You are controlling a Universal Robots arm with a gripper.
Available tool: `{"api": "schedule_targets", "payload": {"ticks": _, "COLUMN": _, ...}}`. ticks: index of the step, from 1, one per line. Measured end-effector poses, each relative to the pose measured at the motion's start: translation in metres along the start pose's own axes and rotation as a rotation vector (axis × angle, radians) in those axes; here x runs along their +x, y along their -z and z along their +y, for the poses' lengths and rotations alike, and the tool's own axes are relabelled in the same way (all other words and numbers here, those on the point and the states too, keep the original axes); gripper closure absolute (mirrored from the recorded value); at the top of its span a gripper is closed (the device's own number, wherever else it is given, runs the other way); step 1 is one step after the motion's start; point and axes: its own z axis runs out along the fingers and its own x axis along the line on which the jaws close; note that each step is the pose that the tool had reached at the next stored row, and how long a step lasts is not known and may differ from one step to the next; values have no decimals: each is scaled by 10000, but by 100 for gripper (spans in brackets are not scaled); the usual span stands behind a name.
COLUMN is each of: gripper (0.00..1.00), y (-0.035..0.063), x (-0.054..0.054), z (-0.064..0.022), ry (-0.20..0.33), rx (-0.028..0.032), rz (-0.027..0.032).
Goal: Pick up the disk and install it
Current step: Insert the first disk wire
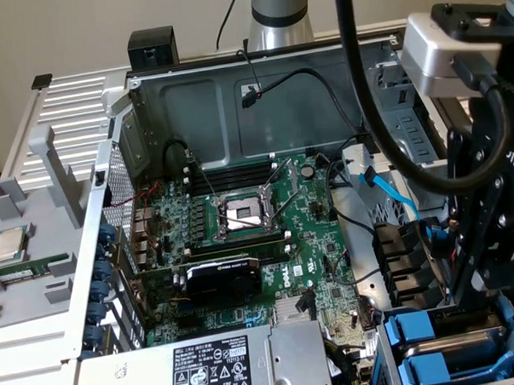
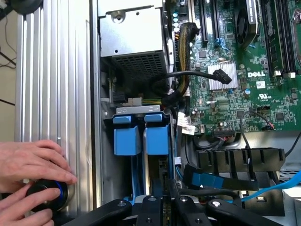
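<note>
The disk (image 2: pixel 156 136) stands on edge in the drive bay at the case's corner, its blue carrier end facing the wrist camera and its silver side running back toward my gripper (image 2: pixel 160 200). The black jaws look closed around its near end. In the exterior view the gripper (image 1: pixel 487 276) hangs low over the bay at the exterior view's right, just above the disk's blue carrier (image 1: pixel 419 330). A second blue carrier (image 2: pixel 126 134) sits in the slot beside it, on the side away from the motherboard.
The open case holds the motherboard (image 1: pixel 316 275), the bare CPU socket (image 1: pixel 241 214), a graphics card (image 1: pixel 222 275) and the power supply (image 1: pixel 222 364). Black cables (image 1: pixel 382 127) loop near my arm. A processor chip (image 1: pixel 10 244) lies outside. A person's hands (image 2: pixel 33 165) rest on a black knob (image 2: pixel 44 197).
</note>
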Motion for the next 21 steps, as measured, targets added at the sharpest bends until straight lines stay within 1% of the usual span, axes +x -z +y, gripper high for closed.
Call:
{"api": "schedule_targets", "payload": {"ticks": 5, "gripper": 84, "y": -10, "x": -1, "z": 0, "ry": -11, "rx": -1, "rz": 2}}
{"api": "schedule_targets", "payload": {"ticks": 11, "gripper": 84, "y": -11, "x": -1, "z": 1, "ry": -192, "rx": -28, "rz": -19}}
{"api": "schedule_targets", "payload": {"ticks": 21, "gripper": 84, "y": -12, "x": -5, "z": 0, "ry": -199, "rx": -29, "rz": -19}}
